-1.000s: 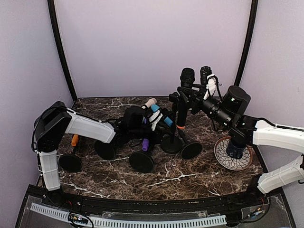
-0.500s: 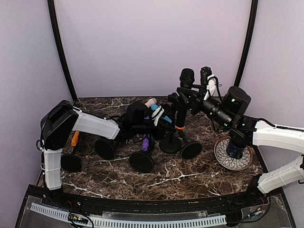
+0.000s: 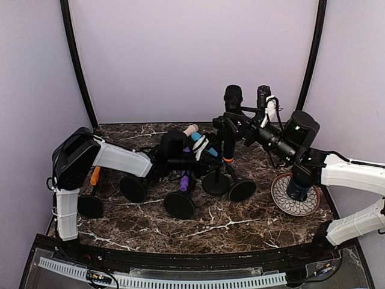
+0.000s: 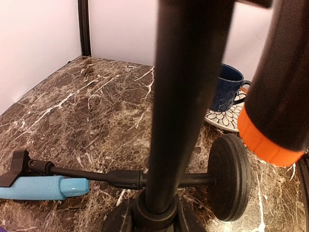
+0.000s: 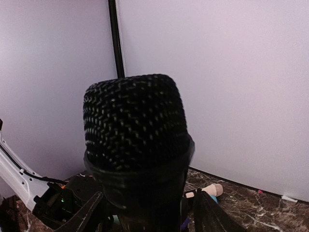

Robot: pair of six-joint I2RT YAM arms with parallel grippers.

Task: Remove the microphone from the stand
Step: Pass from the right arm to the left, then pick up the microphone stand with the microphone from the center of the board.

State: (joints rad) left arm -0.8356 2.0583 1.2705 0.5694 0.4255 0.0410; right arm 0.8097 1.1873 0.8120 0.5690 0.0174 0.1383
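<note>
Our right claw (image 3: 237, 117) pinches the microphone (image 3: 233, 96) above its stand (image 3: 228, 144); toppled stands (image 3: 179, 205) crowd the tabletop (image 3: 240, 232). Whether the left claw (image 3: 198, 159) grips, we cannot tell.

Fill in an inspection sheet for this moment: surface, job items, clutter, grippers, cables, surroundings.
Surface: dark marble table, crowded in the middle.
Job's things: black microphone with an orange end band, upright beside the stand pole; whether it is clear of the clip cannot be told.
Clutter: toppled stands carrying a blue microphone, a purple microphone and an orange microphone; blue cup on a patterned saucer.
Grippers: right gripper closed on the black microphone's body; left gripper at the stand pole, jaws hidden.
Cables: white lead at the right wrist.
Surroundings: lilac walls, black corner posts.
</note>
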